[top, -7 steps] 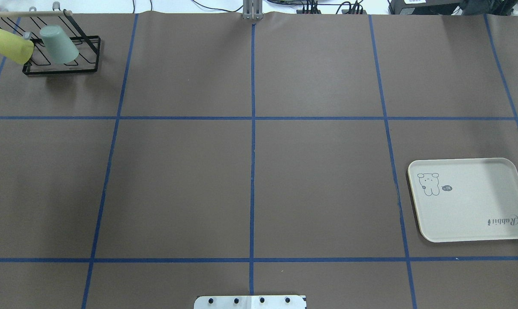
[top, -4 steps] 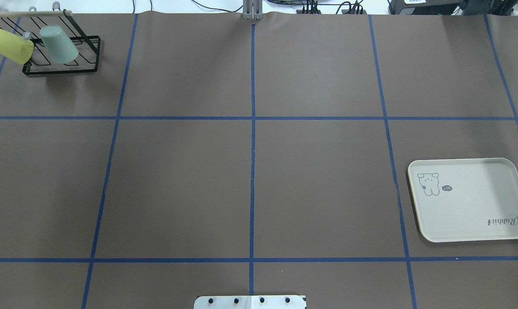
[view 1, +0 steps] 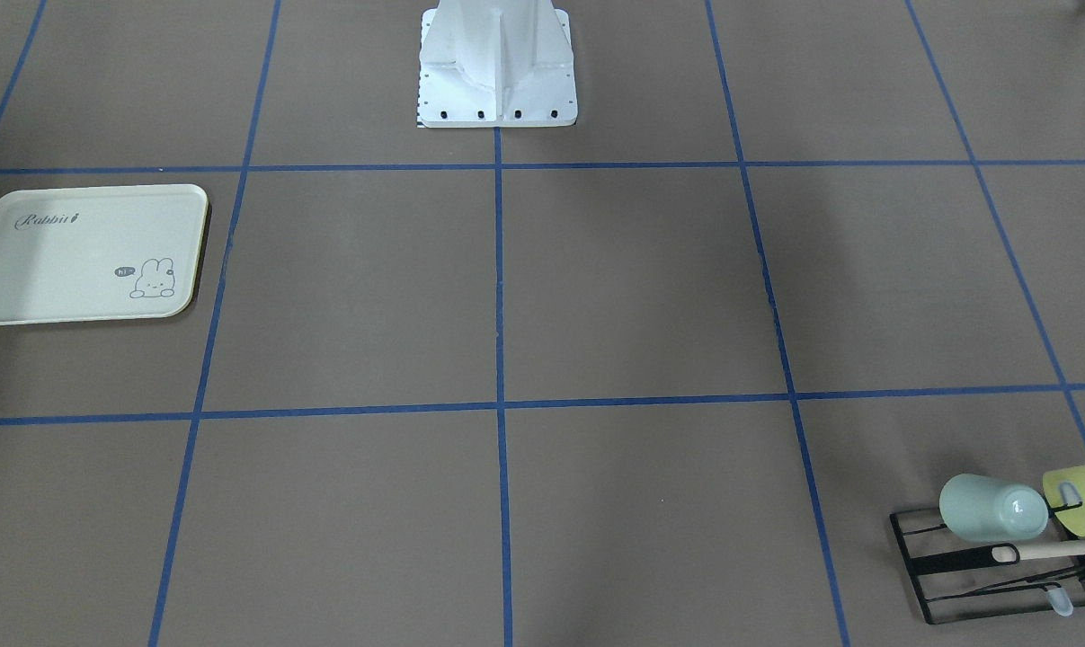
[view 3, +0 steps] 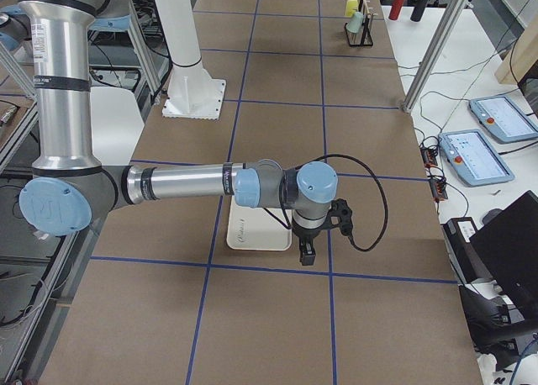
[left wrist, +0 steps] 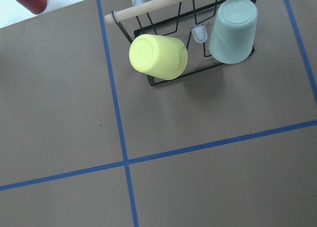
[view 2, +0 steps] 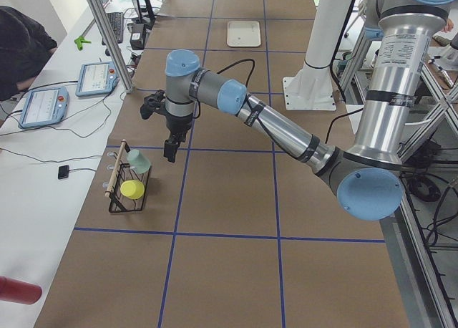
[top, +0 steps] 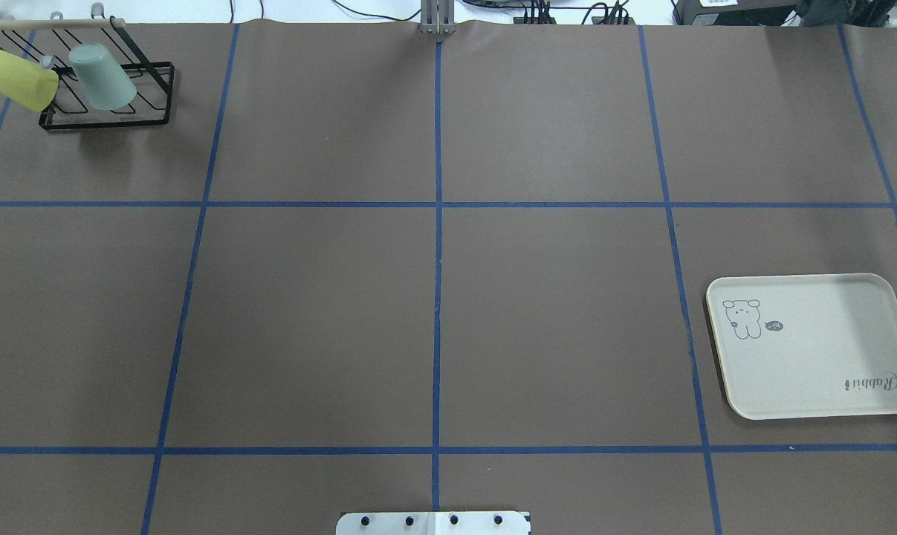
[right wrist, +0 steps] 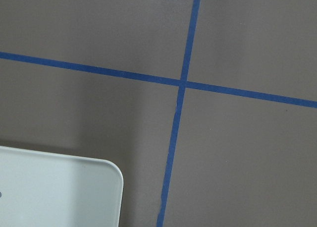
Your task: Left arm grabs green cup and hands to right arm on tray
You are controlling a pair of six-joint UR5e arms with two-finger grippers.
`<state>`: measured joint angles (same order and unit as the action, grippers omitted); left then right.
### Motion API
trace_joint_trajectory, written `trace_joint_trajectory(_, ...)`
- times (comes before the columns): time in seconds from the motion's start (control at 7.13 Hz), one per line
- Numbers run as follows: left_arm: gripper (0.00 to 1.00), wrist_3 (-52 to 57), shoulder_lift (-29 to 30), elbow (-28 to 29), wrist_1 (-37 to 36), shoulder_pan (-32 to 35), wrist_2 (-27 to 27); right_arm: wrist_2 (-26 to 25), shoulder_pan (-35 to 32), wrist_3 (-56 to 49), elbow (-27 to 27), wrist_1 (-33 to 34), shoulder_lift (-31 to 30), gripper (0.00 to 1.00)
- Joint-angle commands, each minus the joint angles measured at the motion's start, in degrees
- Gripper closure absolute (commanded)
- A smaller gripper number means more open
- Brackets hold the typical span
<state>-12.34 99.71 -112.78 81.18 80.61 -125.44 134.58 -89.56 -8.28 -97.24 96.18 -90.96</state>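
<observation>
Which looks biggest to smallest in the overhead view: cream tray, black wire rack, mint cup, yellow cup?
1. Cream rectangular tray
2. Black wire rack
3. Pale mint-green plastic cup and yellow-green plastic cup: about alike, not ranked.

Left arm (view 2: 279,127) and right arm (view 3: 181,183) are silver-grey with light-blue caps (view 2: 363,194) (black cables (view 3: 385,202)).

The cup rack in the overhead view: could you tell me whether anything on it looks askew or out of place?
Nothing stands out: the green cup and yellow cup both sit tilted, bottoms up, on the rack, neither fallen.
</observation>
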Motion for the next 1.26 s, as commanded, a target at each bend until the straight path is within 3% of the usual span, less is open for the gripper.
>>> trace_joint_trajectory(0.0, 0.0, -11.3, 0.1, 1.1, 9.9, -6.1, 0.5, 0.0, 0.0, 0.0, -0.1, 0.0, 0.0, 0.01)
trace_joint_trajectory(0.28, 0.0, -14.7, 2.7, 9.5, 21.7, -6.8, 0.7, 0.0, 0.0, 0.0, -0.1, 0.0, 0.0, 0.01)
trace_joint_trajectory(0.7, 0.0, -37.9, 2.8, 17.9, 41.2, -11.7, 13.7, 0.0, 0.0, 0.0, -0.1, 0.0, 0.1, 0.01)
trace_joint_trajectory(0.84, 0.0, -38.6, 2.9, 21.1, 45.5, -14.1, 19.5, 0.0, 0.0, 0.0, -0.1, 0.0, 0.1, 0.01)
trace_joint_trajectory(1.12, 0.0, -39.8, 4.7, 23.2, 45.9, -17.5, 26.7, 0.0, 0.0, 0.0, -0.1, 0.0, 0.1, 0.01)
